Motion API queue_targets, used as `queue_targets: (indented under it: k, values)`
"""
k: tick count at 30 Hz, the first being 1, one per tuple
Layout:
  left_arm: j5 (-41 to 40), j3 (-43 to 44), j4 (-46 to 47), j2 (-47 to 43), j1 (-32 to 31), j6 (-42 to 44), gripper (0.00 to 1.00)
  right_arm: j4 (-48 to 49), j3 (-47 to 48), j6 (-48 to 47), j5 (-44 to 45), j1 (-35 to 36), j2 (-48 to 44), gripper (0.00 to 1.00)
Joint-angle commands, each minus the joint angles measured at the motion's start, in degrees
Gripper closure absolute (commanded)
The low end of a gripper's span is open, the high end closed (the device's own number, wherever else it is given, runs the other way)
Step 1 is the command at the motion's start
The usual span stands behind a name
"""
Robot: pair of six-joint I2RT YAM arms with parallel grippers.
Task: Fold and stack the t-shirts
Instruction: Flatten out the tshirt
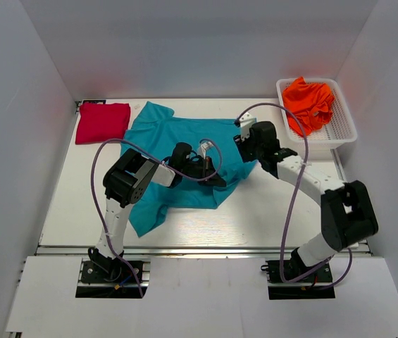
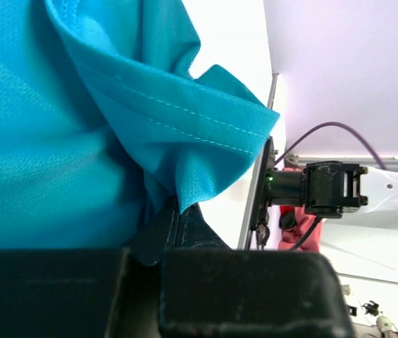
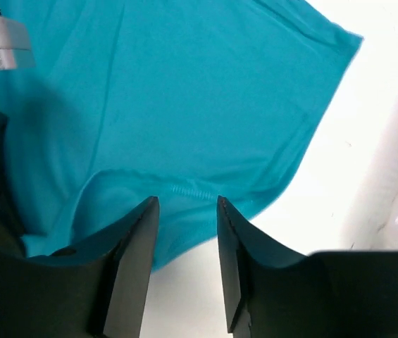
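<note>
The teal t-shirt (image 1: pixel 184 151) lies spread and rumpled across the middle of the table. My left gripper (image 1: pixel 214 177) is shut on a bunched fold of its near right edge; in the left wrist view (image 2: pixel 174 215) the teal cloth (image 2: pixel 79 127) rises from the closed jaws. My right gripper (image 1: pixel 244 143) is open over the shirt's right edge; in the right wrist view (image 3: pixel 188 204) the hem (image 3: pixel 191 189) lies just beyond the parted fingertips. A folded red t-shirt (image 1: pixel 102 122) lies at the back left. An orange t-shirt (image 1: pixel 310 104) sits crumpled in a basket.
A white slotted basket (image 1: pixel 343 130) stands at the back right corner. White walls close in the table on three sides. A purple cable (image 1: pixel 291 190) loops along the right arm, another (image 1: pixel 96 190) beside the left arm. The right arm (image 2: pixel 332 189) shows in the left wrist view.
</note>
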Motion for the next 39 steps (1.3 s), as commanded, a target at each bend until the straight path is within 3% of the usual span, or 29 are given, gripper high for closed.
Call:
queue_targets:
  k: [1,5,8,12,26,39]
  values:
    - [0.8,-0.1,3.9,-2.3,0.4,-2.8,1.0,1.5,-3.2,6.7,0.7,-0.9,-6.1,0.55]
    - [0.8,-0.7,5.7,-2.3,0.4,-3.9,1.0,-2.1,-7.9,15.1,2.9,-3.0,-7.9,0.45]
    - [0.8,-1.2,5.7,-2.3,0.4,-3.9,1.0,-3.1,-10.0,23.1,2.4,-5.2,-8.5,0.44]
    - [1.3,-1.8,7.1,-1.8,0.4,-5.2,1.0,-2.8,-11.6,31.4,-6.0,-8.9,-5.9,0.45]
    - [0.8,-2.8,8.2,-1.8,1.0,-5.7,1.0,18.1,-17.6,41.2,-33.8,-19.2,3.5,0.52]
    - [0.8,-3.3,8.7,-1.8,1.0,-5.7,1.0,23.1,-18.8,46.1,-36.5,-21.5,8.5,0.52]
